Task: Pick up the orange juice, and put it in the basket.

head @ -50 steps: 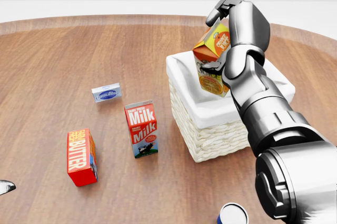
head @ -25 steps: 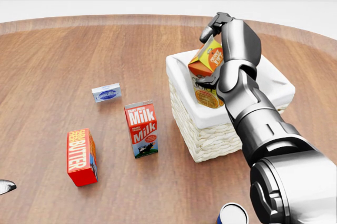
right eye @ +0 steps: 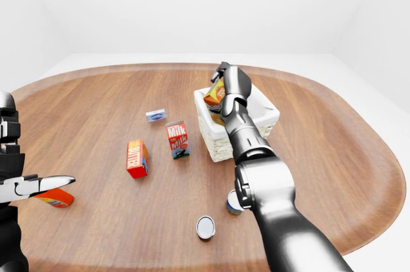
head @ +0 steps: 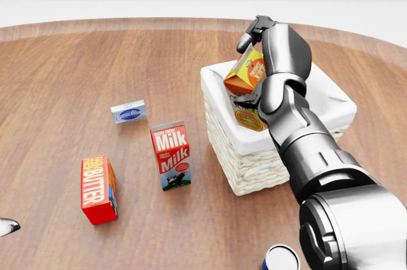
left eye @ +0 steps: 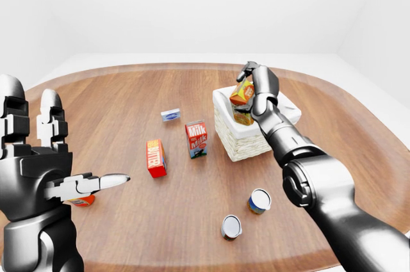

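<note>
My right hand [head: 254,60] was closed round the orange juice [head: 245,74], one finger hooked over the carton's gabled top and another pressed against its side lower down. The carton was tilted and sat partly inside the basket [head: 321,101], its lower half below the white liner rim and its upper half above it. Directly under my hand the carton had reached the basket's interior; whether its base touched the bottom could not be determined.

Status, as I judged it: pick-up complete, transport complete, placement partial. Remaining steps: lower the carton until it rested, release the fingers, withdraw the hand clear of the rim.

To the left of my hand, well apart, stood the milk carton [head: 170,155]; the butter box [head: 98,189] lay further left again. Neither obstructed the release.

My left hand [left eye: 48,176] was held open at the near left, fingers spread, grasping nothing.
</note>
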